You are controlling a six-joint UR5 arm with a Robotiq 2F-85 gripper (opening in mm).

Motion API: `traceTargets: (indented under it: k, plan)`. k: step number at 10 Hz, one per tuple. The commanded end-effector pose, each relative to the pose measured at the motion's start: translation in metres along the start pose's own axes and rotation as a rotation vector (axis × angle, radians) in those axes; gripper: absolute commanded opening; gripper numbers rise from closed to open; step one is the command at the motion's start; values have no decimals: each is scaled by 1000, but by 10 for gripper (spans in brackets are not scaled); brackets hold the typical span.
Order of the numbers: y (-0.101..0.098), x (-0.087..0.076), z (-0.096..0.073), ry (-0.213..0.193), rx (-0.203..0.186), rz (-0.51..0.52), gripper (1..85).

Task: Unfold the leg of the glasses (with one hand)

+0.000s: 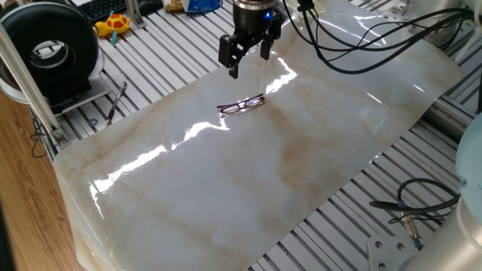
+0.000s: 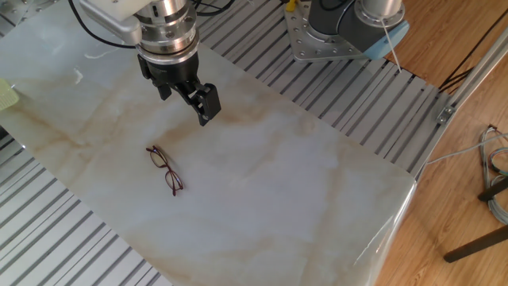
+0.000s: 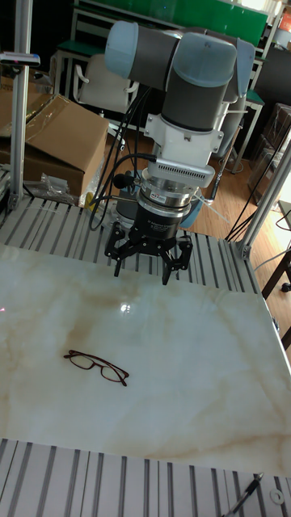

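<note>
On one glossy marbled sheet [image 3: 202, 363] over a slatted table [image 3: 48, 222], one pair of glasses [image 3: 96, 367] lay flat. Beyond, well apart, one gripper [image 3: 142, 273] hung above the sheet, fingers spread, empty. Behind stood a cardboard box [image 3: 56, 137] and one chair [image 3: 89, 85].

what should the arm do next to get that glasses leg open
Probably lower toward the glasses, aiming at one end of the frame. The jaws hang open above the sheet, touching nothing, and the glasses lie flat with legs seemingly folded.

Glasses [image 1: 242, 104] on table [image 1: 316, 173]; tool [image 1: 248, 60] above, apart
</note>
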State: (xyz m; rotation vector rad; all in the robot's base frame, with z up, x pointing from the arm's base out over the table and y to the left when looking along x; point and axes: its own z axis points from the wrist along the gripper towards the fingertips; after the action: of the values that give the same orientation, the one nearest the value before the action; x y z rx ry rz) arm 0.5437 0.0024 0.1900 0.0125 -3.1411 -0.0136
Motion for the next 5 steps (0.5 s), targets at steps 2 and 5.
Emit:
traceTargets:
  k: [2, 5]
  plan:
    - [21, -31, -2, -131, -42, -325, 423]
    - [21, -32, -1, -133, -40, -329, 423]
